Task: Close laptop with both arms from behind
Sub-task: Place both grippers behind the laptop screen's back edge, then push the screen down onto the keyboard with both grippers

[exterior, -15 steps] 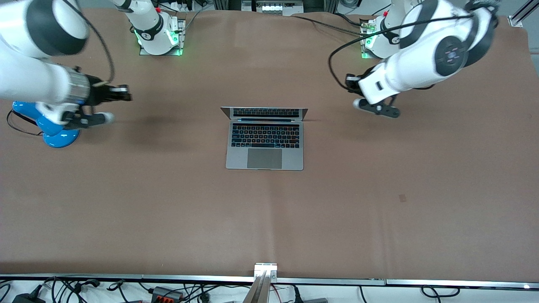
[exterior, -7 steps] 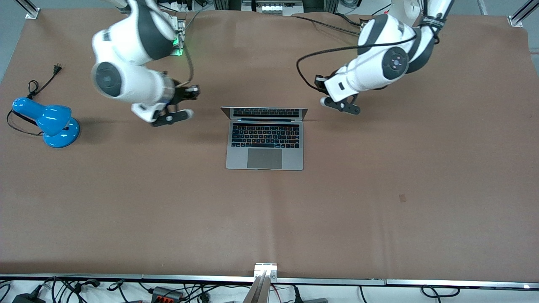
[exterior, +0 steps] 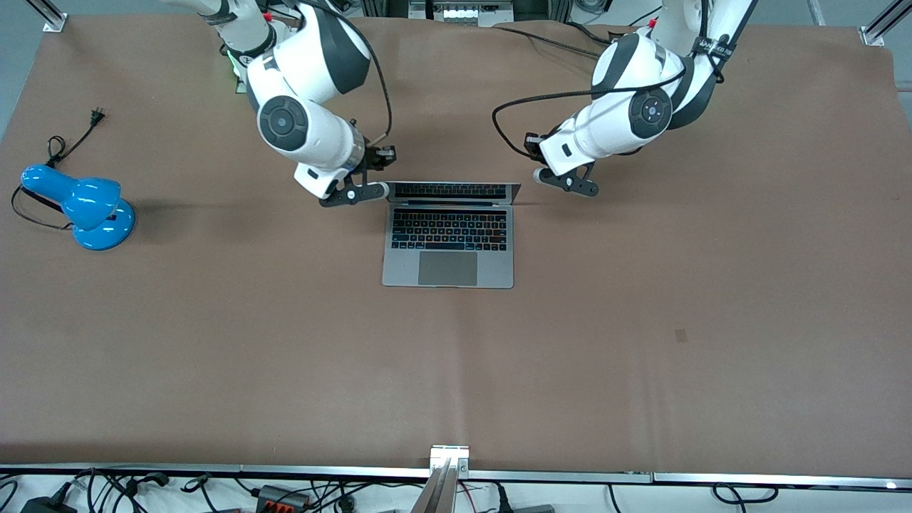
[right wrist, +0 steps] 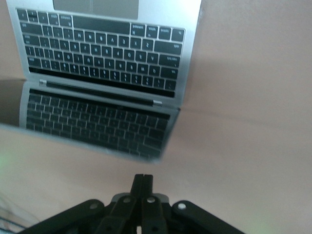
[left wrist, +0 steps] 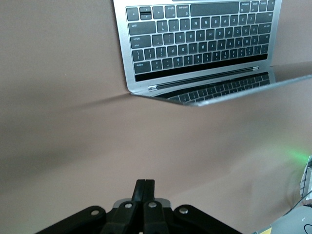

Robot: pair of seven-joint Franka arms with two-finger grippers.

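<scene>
The silver-grey laptop [exterior: 447,267] lies open in the middle of the brown table, its lid [exterior: 449,184] leaning back toward the robot bases. My right gripper [exterior: 360,194] hangs by the lid's corner at the right arm's end, shut and empty. My left gripper [exterior: 568,182] hangs by the lid's corner at the left arm's end, shut and empty. In the right wrist view, the gripper [right wrist: 143,178] is over bare table just short of the lid's top edge, with the laptop [right wrist: 102,53] ahead. In the left wrist view, the gripper [left wrist: 144,183] is farther short of the laptop [left wrist: 200,41].
A blue desk lamp [exterior: 82,206] with a black cord stands at the right arm's end of the table. A metal rail [exterior: 449,470] with cables under it runs along the table edge nearest the front camera.
Both arms have swung inward to the laptop. The right gripper came from over the blue lamp to the lid's corner. The left gripper moved in toward the lid's other corner.
</scene>
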